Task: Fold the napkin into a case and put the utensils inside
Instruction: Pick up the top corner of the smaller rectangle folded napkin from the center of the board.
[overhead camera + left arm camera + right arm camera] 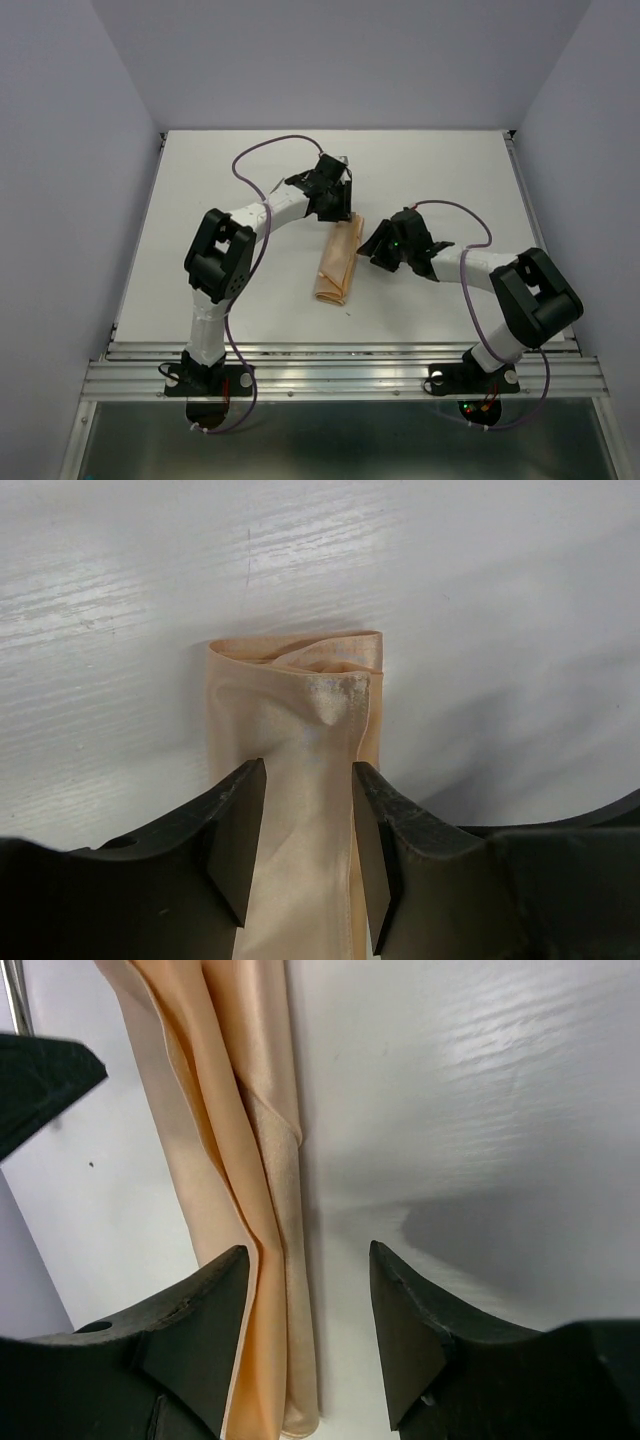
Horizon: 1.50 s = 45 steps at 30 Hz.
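The peach-orange napkin lies mid-table, folded into a narrow oblong case with layered edges. My left gripper is at its far end, jaws apart astride the cloth, which runs under both fingers. My right gripper stands open at the case's right side. In the right wrist view its left finger overlaps the cloth's edge and its right finger is over bare table. A thin silver rod, perhaps a utensil handle, shows past the left gripper. No other utensils are in view.
White tabletop is walled by pale panels at the back and sides. A metal rail runs along the near edge by the arm bases. Purple cables loop over both arms.
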Motion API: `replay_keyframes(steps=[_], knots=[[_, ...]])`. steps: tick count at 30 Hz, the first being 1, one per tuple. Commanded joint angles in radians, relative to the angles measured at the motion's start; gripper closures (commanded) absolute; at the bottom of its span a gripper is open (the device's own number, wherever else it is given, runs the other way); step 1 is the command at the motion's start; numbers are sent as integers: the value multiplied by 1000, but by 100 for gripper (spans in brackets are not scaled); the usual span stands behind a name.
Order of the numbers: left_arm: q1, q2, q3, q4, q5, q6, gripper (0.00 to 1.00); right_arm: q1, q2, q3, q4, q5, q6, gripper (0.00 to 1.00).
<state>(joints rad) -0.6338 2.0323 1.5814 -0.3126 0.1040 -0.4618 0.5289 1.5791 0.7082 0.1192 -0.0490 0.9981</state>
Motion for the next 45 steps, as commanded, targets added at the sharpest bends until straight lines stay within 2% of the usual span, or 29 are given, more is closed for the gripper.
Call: replay_keyframes(steps=[1, 5, 8, 10, 15, 21, 32, 36, 37, 39, 40, 43, 45], knots=[[-26, -24, 72, -39, -55, 28, 48, -55, -62, 30, -41, 44, -65, 43], [-43, -21, 95, -48, -82, 31, 45, -119, -80, 24, -52, 41, -96, 43], [-67, 14, 144, -85, -157, 37, 39, -179, -87, 22, -65, 28, -119, 43], [-93, 40, 202, -134, -228, 41, 29, -217, -94, 23, -79, 18, -137, 43], [-127, 121, 298, -198, -352, 31, 27, -268, -108, 28, -101, 11, -165, 43], [-141, 183, 354, -218, -389, 26, 32, -280, -111, 33, -108, -2, -177, 43], [-155, 230, 388, -238, -417, 28, 50, -280, -96, 36, -107, -8, -176, 43], [-155, 232, 387, -238, -417, 32, 64, -280, -91, 37, -107, -9, -176, 42], [-156, 233, 387, -238, -411, 35, 70, -280, -90, 37, -107, -11, -176, 42], [-155, 236, 387, -238, -405, 38, 75, -280, -88, 40, -107, -18, -177, 42], [-155, 235, 385, -238, -400, 38, 84, -280, -87, 42, -107, -22, -179, 42], [-155, 226, 374, -232, -376, 40, 100, -280, -79, 59, -112, -55, -220, 42], [-149, 206, 347, -209, -327, 43, 100, -280, -65, 92, -118, -94, -292, 43]])
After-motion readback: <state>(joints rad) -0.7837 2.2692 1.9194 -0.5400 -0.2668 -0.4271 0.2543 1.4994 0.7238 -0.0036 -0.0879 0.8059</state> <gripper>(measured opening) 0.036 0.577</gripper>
